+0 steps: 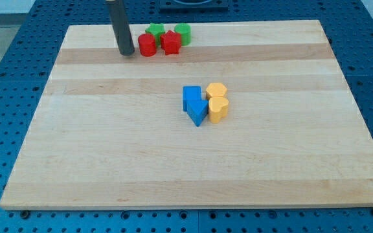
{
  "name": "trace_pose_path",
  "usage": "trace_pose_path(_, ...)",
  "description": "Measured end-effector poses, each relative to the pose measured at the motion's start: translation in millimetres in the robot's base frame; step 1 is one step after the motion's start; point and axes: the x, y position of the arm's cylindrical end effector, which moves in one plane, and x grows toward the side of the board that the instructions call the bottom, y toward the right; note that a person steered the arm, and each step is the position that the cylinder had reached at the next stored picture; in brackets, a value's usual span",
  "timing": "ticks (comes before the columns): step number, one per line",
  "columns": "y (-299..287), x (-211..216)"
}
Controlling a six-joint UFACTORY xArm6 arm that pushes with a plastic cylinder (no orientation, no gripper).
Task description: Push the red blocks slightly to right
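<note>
The dark rod comes down from the top edge of the frame in the upper left, standing nearly upright, and my tip (126, 53) rests on the wooden tabletop (109, 162). There are no fingers on this arm, only the plain rod end, so nothing can be apart or clamped.

My tip sits just to the left of the red cylinder-like block (147, 46), very close to it; whether they touch cannot be told. Just right of that block, touching or nearly so, lies the red star-shaped block (170, 43). Behind these two, toward the top of the frame, stand the green star-shaped block (154, 30) and the green rounded block (183, 33), tight against the red pair.

Well apart, near the centre of the frame, is a second cluster: the blue cube (191, 95) and blue triangular block (197, 111) on its left side, the yellow hexagonal block (217, 90) and yellow heart-shaped block (219, 109) on its right, all packed together.
</note>
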Motion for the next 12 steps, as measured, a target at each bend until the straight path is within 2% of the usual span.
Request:
trace_pose_path(5, 79, -26)
trace_pose_path(10, 159, -26)
trace_pose_path(12, 187, -13)
